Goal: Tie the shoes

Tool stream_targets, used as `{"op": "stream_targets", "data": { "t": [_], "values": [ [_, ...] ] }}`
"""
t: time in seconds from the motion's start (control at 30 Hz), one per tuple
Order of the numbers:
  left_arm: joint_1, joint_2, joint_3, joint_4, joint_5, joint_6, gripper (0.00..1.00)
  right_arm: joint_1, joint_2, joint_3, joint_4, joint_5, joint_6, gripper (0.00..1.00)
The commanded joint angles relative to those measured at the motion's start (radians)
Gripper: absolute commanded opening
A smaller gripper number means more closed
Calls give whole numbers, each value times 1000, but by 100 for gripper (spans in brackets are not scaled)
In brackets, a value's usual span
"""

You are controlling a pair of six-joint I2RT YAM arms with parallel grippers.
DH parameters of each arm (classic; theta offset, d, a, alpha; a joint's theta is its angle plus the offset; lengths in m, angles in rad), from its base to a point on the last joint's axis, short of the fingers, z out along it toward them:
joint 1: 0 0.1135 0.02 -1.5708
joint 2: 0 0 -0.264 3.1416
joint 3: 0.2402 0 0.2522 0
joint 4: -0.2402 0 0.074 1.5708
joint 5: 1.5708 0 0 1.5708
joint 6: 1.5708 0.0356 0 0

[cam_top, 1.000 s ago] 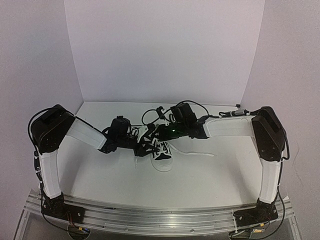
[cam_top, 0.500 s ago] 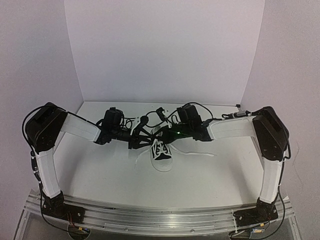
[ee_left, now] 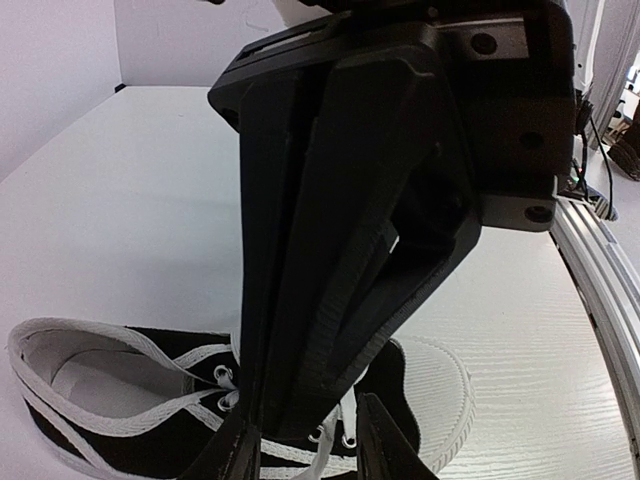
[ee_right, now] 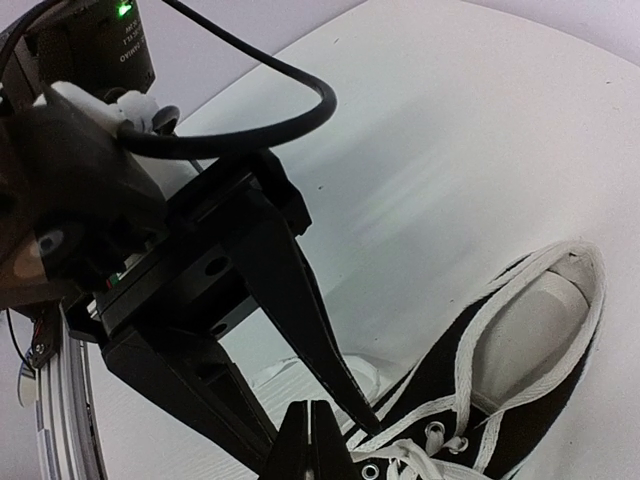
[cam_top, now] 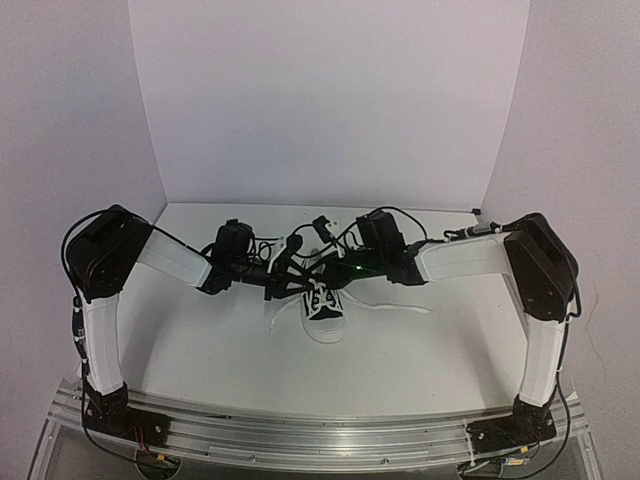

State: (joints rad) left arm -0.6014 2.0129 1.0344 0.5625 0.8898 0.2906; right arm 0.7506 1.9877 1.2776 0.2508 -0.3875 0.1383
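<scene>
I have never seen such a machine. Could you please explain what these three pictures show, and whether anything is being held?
These are two robot arms bolted at the near edge of a table. One picture looks from above and behind; the others come from a camera on each wrist. On the table lies one black sneaker with loose white laces. The right gripper is shut, its tip by the eyelets; whether it pinches a lace I cannot tell. The left gripper stands open around that tip.

We find no readable text, label, brand mark or number on any surface in these three camera views, except small white lettering on a black motor housing by the green light.
</scene>
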Motion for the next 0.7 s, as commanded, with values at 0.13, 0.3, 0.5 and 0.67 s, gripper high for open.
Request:
{"op": "stream_targets", "data": {
  "t": [0.13, 0.3, 0.5, 0.67],
  "values": [
    [-12, 32, 58, 68, 12, -11, 23, -3, -46, -8, 78, -39, -6, 0],
    [-15, 47, 61, 71, 11, -4, 13, -5, -45, -8, 85, -40, 1, 0],
    [-20, 57, 67, 96, 4, -12, 0, -5, -40, -10, 93, -43, 7, 0],
    [-22, 62, 64, 126, -4, -42, 0, -6, -37, -18, 93, -39, 13, 0]
  ]
}}
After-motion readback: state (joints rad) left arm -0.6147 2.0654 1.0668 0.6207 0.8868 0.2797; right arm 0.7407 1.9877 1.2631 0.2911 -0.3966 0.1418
